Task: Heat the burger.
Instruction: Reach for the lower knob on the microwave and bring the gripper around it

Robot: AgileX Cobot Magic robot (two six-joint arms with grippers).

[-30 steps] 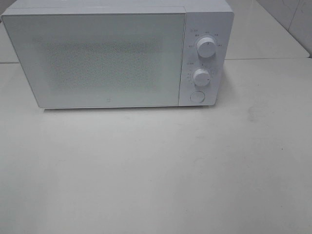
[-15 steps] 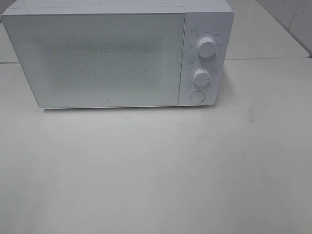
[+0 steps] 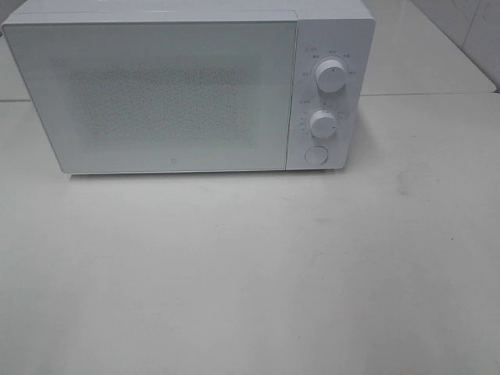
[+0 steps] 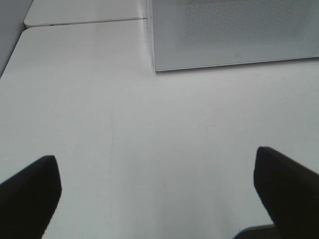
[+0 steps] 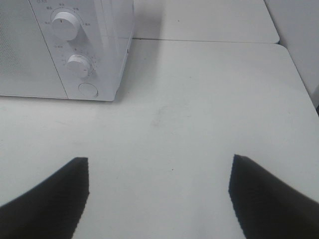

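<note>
The burger is out of view in every frame. A white microwave (image 3: 187, 86) stands at the back of the table with its door shut; two round knobs (image 3: 330, 76) and a door button (image 3: 316, 155) sit on its right panel. My left gripper (image 4: 157, 174) hangs open over bare table in front of the microwave's left corner (image 4: 154, 67), nothing between its dark fingers (image 4: 30, 194). My right gripper (image 5: 159, 174) is open too, above bare table near the control panel (image 5: 79, 55). Neither arm shows in the exterior high view.
The white table (image 3: 250, 273) runs wide in front of the microwave. A seam (image 3: 430, 94) joins it to a second table behind. A tiled wall (image 3: 476, 31) rises at the far right.
</note>
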